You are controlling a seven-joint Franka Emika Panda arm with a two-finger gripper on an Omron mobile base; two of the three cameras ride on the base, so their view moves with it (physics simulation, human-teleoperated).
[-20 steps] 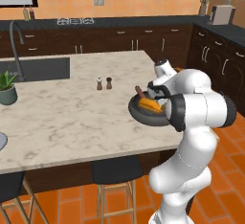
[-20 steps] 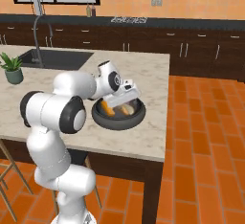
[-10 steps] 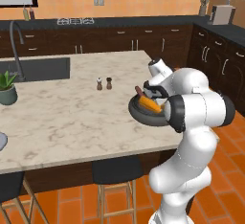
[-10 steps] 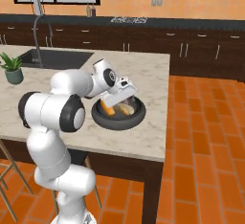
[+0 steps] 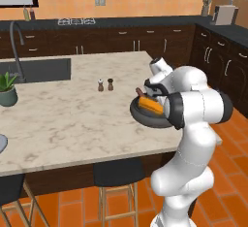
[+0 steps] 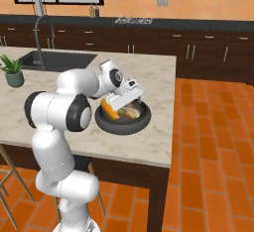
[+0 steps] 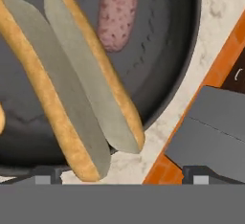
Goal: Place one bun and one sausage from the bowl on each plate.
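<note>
The dark round bowl (image 5: 145, 118) sits near the right end of the island counter, also seen as bowl (image 6: 134, 126) and bowl (image 7: 167, 50). A split bun (image 7: 72, 84) with a golden crust lies in it, beside a pinkish speckled sausage (image 7: 117, 12). The bun (image 5: 150, 105) shows orange from the base, as does the bun (image 6: 109, 110). My gripper (image 7: 122, 173) hangs open just above the bowl's edge with nothing between its fingers; it is also seen as gripper (image 5: 151, 94) and gripper (image 6: 127, 106). The edge of one plate is in view at the far left.
Salt and pepper shakers (image 5: 105, 84) stand mid-counter, with a potted plant (image 5: 7, 89) and a sink (image 5: 34, 70) at the left. The counter's edge (image 7: 162, 156) runs close by the bowl, with orange floor beyond. Stools (image 5: 114, 172) stand below.
The hand has shifted only slightly over the bowl. Its jaws stay open and nothing was taken hold of.
</note>
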